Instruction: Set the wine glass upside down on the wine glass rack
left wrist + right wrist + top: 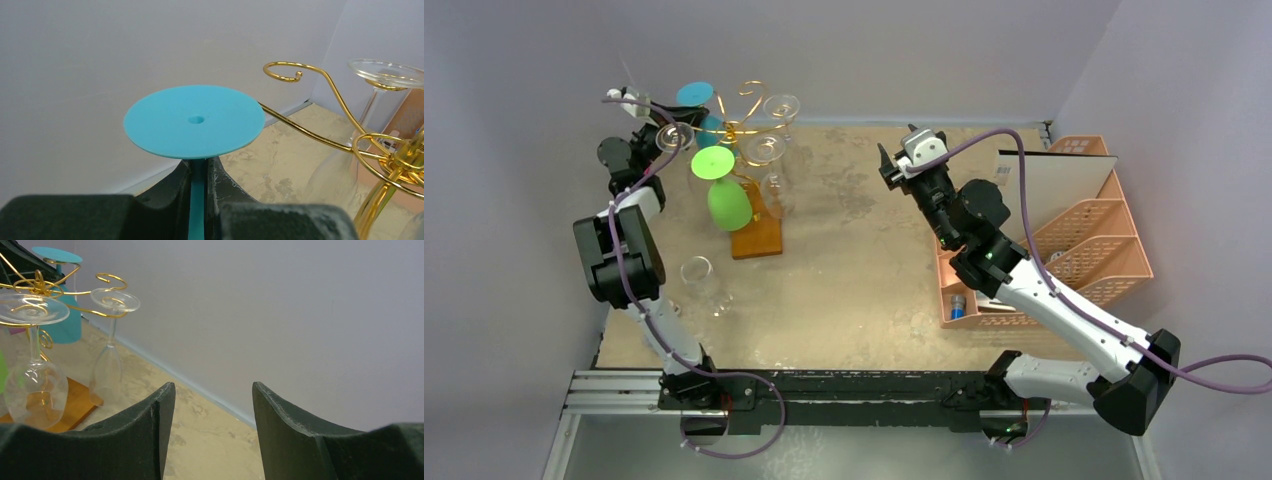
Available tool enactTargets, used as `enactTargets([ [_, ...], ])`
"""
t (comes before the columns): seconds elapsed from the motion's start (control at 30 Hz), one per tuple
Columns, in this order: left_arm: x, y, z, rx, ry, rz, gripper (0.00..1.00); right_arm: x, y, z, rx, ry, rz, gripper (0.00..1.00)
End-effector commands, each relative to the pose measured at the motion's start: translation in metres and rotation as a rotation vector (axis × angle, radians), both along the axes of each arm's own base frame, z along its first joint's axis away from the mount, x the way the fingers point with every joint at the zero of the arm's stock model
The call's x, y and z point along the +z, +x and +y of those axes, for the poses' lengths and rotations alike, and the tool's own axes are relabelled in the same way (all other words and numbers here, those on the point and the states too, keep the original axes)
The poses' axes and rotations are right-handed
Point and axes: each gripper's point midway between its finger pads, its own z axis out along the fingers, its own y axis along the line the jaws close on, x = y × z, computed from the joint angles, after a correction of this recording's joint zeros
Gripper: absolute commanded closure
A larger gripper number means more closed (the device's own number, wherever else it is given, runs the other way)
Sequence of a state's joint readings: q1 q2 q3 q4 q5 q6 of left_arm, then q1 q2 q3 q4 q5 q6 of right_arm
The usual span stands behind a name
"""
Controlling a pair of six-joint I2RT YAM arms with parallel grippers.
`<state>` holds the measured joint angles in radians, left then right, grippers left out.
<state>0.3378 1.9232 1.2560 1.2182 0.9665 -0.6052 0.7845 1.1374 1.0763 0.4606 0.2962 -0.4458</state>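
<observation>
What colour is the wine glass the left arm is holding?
The wine glass is turquoise blue, seen best in the left wrist view.

The wine glass rack [746,125] is shiny gold wire on an orange-brown wooden base [759,238]. At its far left is a turquoise wine glass [695,94], and a lime-green glass [724,195] hangs on its near side. Its other glasses [767,148] are clear. The table [864,270] under the rack is mottled sandy beige. Well to its right stands a salmon-pink lattice organiser [1094,240]. Purple cables [999,135] trail over the black-and-white arms [1064,305].
</observation>
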Motion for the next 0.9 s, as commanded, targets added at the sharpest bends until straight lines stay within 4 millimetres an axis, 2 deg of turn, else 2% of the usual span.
enactTargets([
  [0.0, 0.029, -0.016, 0.003, 0.031, 0.054, -0.119, 0.95, 0.017, -0.005, -0.007, -0.005, 0.05, -0.042, 0.39],
  [0.27, 0.019, -0.02, 0.007, 0.03, 0.037, -0.06, 0.72, 0.018, -0.004, -0.01, -0.016, 0.058, -0.043, 0.39],
  [0.47, 0.019, -0.028, 0.015, 0.059, 0.031, -0.039, 0.66, 0.02, -0.004, -0.011, -0.023, 0.071, -0.051, 0.39],
  [0.67, 0.022, -0.048, 0.026, 0.076, 0.039, -0.024, 0.6, 0.019, -0.005, -0.011, -0.021, 0.07, -0.05, 0.39],
  [0.77, 0.025, -0.059, 0.035, 0.131, 0.034, -0.019, 0.57, 0.017, -0.006, -0.011, -0.018, 0.075, -0.046, 0.39],
  [0.87, 0.018, -0.063, 0.045, 0.221, 0.06, 0.029, 0.55, 0.015, -0.007, -0.01, -0.008, 0.087, -0.042, 0.38],
])
